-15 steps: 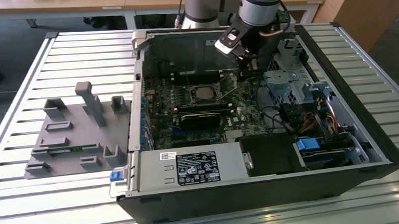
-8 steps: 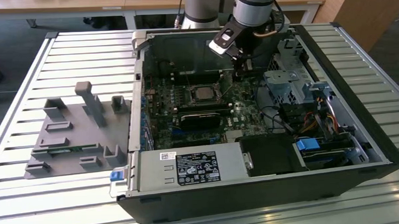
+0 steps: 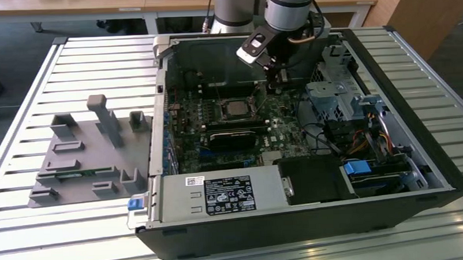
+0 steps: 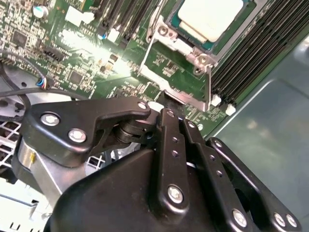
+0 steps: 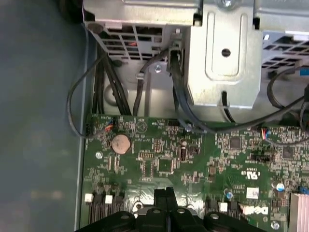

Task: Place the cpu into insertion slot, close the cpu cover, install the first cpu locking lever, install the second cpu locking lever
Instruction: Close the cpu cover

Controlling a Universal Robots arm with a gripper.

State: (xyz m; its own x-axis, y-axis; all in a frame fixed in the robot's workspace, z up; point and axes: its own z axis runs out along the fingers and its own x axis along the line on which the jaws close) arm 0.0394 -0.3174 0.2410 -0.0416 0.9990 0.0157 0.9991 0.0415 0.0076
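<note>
Silvery cpu cover (image 4: pixel 183 47) is seen raised open beside the cpu (image 4: pixel 210 17); the gripper (image 4: pixel 169 108) is held, fingers together, at its edge, where the motherboard (image 4: pixel 72 53) could be gouged by a slip.

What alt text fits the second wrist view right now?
The black gripper, fingers together, has its tips beside the silvery cpu cover on a green motherboard. The pale cpu lies outside that frame.
</note>
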